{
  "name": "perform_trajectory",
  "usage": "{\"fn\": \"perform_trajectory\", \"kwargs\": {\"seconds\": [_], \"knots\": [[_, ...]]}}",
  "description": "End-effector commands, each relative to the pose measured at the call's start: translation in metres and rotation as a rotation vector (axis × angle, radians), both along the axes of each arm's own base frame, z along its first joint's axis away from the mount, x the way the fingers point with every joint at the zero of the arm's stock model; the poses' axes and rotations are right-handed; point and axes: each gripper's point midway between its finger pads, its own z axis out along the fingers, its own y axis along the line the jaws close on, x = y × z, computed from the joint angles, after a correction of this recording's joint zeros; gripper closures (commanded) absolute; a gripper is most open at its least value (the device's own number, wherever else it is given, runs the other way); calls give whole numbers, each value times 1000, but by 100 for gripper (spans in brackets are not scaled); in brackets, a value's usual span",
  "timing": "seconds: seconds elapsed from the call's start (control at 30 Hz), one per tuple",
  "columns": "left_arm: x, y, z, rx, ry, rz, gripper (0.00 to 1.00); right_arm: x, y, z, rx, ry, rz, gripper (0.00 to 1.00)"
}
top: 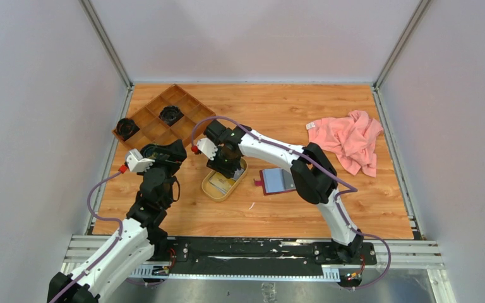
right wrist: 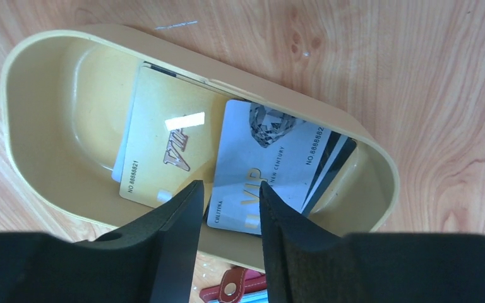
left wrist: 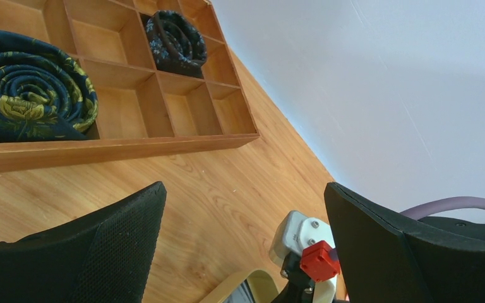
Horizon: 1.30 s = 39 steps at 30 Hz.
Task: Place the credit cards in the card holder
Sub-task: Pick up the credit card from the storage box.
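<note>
Several credit cards lie in an oval tan tray (right wrist: 50, 95): a gold card (right wrist: 164, 148) on the left, a greyish-white card (right wrist: 271, 164) on the right, and dark cards (right wrist: 338, 161) fanned out under it. My right gripper (right wrist: 227, 189) hangs just over the tray (top: 209, 187), its jaws narrowly apart astride the greyish-white card's left edge, gripping nothing. The card holder (top: 278, 180) lies open to the right of the tray, grey-blue inside up; its red snap tab (right wrist: 233, 287) shows below the fingers. My left gripper (left wrist: 243, 186) is wide open above bare wood, left of the tray.
A brown compartmented wooden box (top: 164, 117) stands at the back left with rolled dark ties (left wrist: 31, 88) in three cells. A pink cloth (top: 350, 139) lies crumpled at the back right. The right arm's wrist (left wrist: 303, 243) sits close in front of my left fingers.
</note>
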Motion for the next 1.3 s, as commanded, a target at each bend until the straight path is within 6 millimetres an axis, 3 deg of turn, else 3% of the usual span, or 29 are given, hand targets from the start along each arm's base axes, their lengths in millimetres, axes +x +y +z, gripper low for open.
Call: {"fn": "perform_trajectory", "kwargs": {"seconds": [0.0, 0.17, 0.33, 0.5, 0.8, 1.1, 1.27], "knots": [[-1, 10, -2, 4, -1, 47, 0, -11, -1, 10, 35, 52, 5, 59], [0, 6, 1, 18, -4, 24, 0, -10, -1, 14, 58, 71, 2, 58], [0, -12, 8, 59, -12, -91, 0, 1, -7, 25, 74, 43, -5, 46], [-7, -32, 17, 98, -51, -221, 0, 10, -16, 17, 45, 34, -26, 35], [-24, -43, 31, 96, -127, -316, 1, 11, -24, -11, -23, 61, -27, 27], [-27, -53, 28, 78, -99, -375, 0, 4, -27, -29, -53, 110, -19, 27], [-30, -60, 22, 45, -74, -417, 0, 3, -28, -26, -50, 109, -18, 36]]}}
